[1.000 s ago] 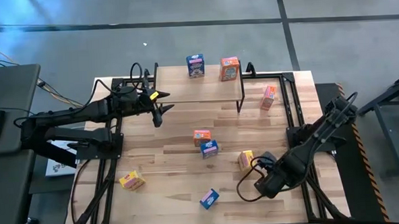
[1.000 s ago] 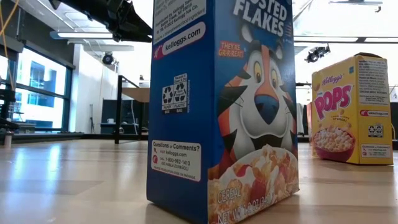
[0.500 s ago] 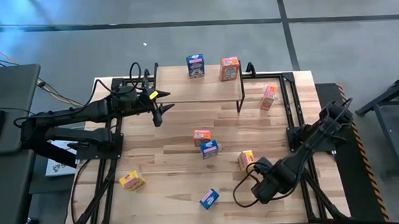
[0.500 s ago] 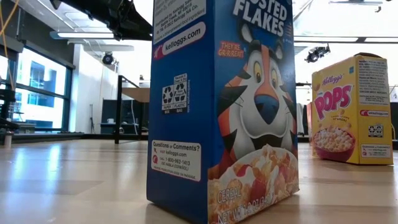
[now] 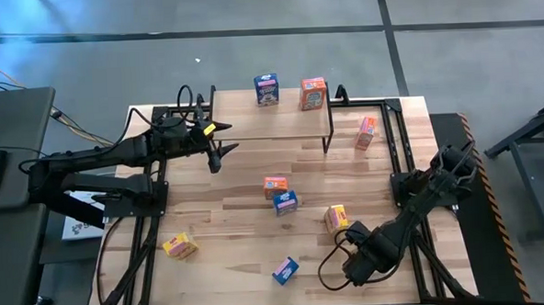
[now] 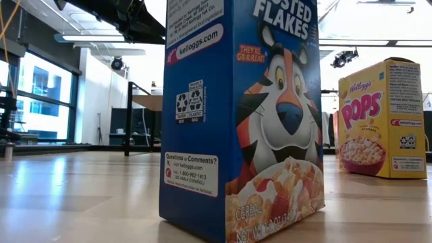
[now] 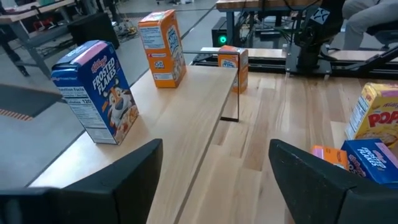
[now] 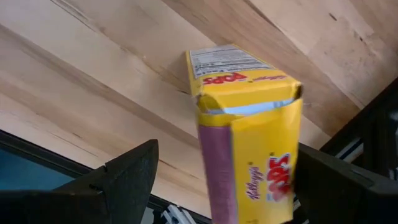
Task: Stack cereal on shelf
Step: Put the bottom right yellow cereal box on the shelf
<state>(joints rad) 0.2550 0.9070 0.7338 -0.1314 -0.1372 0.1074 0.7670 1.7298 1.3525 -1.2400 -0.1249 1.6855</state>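
Note:
The shelf point(image 5: 252, 122) stands at the table's far side, with a blue cereal box point(image 5: 266, 89) and an orange one point(image 5: 313, 94) upright on its plank. My left gripper point(image 5: 219, 155) hangs open off the shelf's left end, with nothing between its fingers point(image 7: 214, 162). The blue box point(image 7: 96, 93) stands ahead of it. My right gripper point(image 5: 357, 252) points down, open, above and just near-right of a standing yellow cereal box point(image 5: 335, 217). In the right wrist view the yellow box point(image 8: 249, 124) shows between its fingers, untouched.
More cereal boxes stand loose on the table: orange point(image 5: 274, 185) and blue point(image 5: 285, 202) mid-table, orange point(image 5: 367, 132) at the right, yellow point(image 5: 179, 245) near left, and blue point(image 5: 284, 270) near the front edge, filling the low view point(image 6: 243, 121). Black frame rails point(image 5: 396, 147) line the sides.
My right gripper has come down and shifted a little toward the table's near edge, staying open, beside the yellow box. The boxes have not moved.

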